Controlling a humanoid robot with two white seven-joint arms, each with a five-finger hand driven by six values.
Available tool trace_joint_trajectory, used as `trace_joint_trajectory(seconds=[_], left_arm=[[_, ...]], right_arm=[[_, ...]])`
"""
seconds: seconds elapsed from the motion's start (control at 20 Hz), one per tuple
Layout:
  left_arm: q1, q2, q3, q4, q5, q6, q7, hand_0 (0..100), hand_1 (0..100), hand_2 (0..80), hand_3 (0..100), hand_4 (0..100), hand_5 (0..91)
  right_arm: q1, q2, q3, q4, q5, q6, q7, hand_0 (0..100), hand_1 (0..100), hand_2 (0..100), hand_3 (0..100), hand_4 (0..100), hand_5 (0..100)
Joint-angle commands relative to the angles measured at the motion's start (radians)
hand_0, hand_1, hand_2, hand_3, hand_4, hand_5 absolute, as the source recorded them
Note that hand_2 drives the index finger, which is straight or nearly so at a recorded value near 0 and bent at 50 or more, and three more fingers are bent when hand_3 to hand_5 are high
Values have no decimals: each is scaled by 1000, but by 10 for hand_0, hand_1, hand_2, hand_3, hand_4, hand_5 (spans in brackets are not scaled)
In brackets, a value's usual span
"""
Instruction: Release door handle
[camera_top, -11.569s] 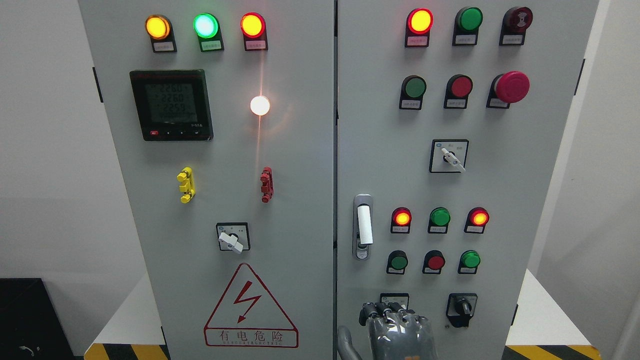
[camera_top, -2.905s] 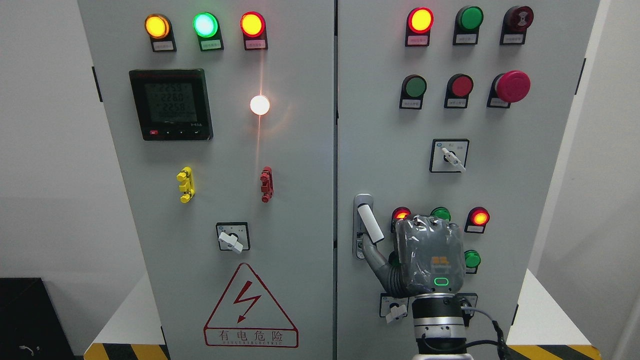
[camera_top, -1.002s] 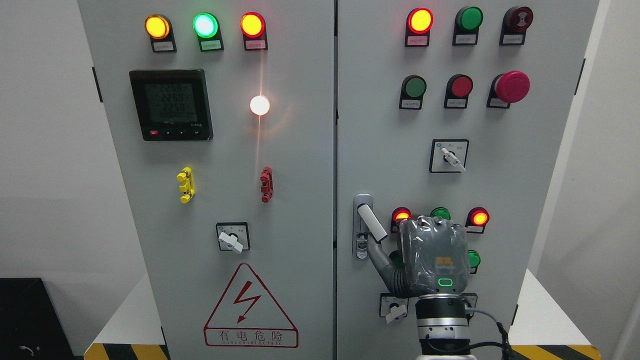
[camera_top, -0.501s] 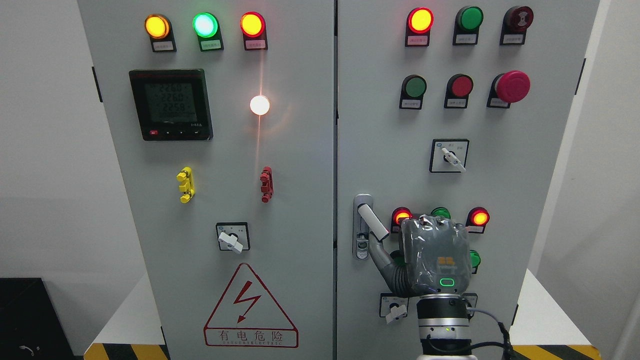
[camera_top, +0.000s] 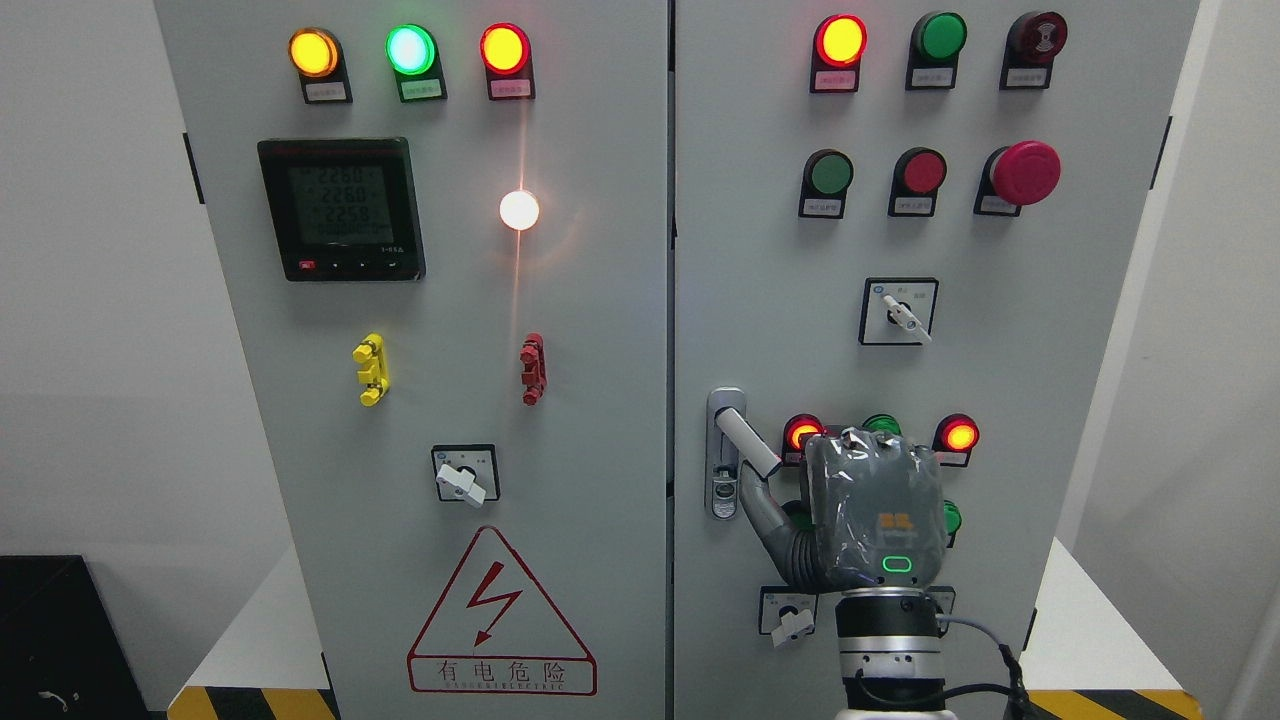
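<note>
The door handle stood on the left edge of the right cabinet door, swung out aslant from its plate. The release was not yet done, I judged: my thumb lay under its free end. My right hand sat just right of it; whether the other fingers gripped, I couldn't tell.

The robot's right hand is dark grey under a crinkled clear film, with orange markings and a glowing green ring on its back, a silver-and-black banded wrist and black cables.
</note>
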Motion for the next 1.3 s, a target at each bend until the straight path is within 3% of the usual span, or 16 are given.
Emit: trace_joint_trajectory(seconds=[0.0,1.25], left_arm=[[20,0,0,0,0,0,0,120,556,0,0,0,0],[20,0,0,0,0,0,0,120,556,0,0,0,0]], right_arm=[[0,0,-2,-3,0,-1,-2,460,379,1000,1000,985,1000],[0,0,-8,-9,0,-1,-2,464,373,1000,1000,987,1000]])
